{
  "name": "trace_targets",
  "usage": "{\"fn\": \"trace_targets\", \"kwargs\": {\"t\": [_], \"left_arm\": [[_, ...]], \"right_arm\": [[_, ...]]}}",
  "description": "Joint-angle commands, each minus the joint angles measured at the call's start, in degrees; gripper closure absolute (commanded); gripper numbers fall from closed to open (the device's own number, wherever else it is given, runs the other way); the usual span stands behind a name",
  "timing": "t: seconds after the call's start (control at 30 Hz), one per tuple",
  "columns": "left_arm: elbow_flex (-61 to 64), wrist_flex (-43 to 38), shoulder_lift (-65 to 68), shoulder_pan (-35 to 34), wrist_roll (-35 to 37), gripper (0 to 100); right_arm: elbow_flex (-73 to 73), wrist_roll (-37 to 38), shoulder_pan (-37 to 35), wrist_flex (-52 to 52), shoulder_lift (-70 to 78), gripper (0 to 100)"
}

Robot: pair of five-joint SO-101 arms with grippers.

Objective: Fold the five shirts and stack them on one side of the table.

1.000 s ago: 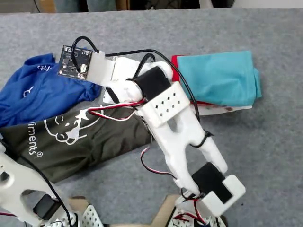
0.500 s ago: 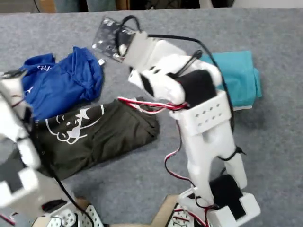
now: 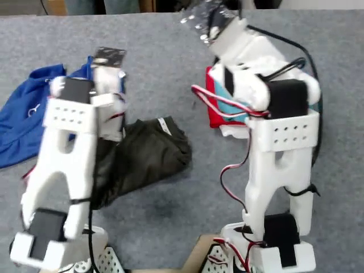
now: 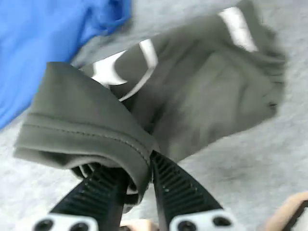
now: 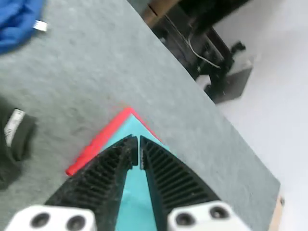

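Olive shirt [image 4: 207,91], limp, rumpled (stitched hem in ribbed left claw [image 4: 139,166])

Not much else around tbh besides the blue shirt and the folded teal, red and white stack. In the right wrist view, past the far edge of the table [image 5: 72,72], there's some black gear [image 5: 192,29] with a pale cable [image 5: 202,55] looped over it. A brown wooden bit [image 5: 155,10] sits just beside it, with pale floor [image 5: 269,106] beyond. The high view has a tan board [image 3: 196,253] at the near edge, roughly mid-way, plus a brown block [image 3: 56,5] at the far left corner.
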Motion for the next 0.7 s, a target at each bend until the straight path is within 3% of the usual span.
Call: {"fn": "trace_targets", "kwargs": {"t": [0.0,0.4,0.6,0.67], "left_arm": [[-6.64,-1.41,5.01,6.11,5.89,97],[-25.80,-2.90,25.32,17.19,9.76,97],[-30.90,-2.73,32.18,17.98,9.85,97],[-31.87,-1.93,33.32,17.89,9.85,92]], "right_arm": [[-2.42,0.09,3.78,-0.79,-2.15,98.3],[-2.42,4.04,10.02,-0.62,-2.15,98.2],[-2.15,4.13,10.02,-0.53,-2.15,98.2],[-2.07,4.13,10.02,-0.53,-2.15,98.1]]}}
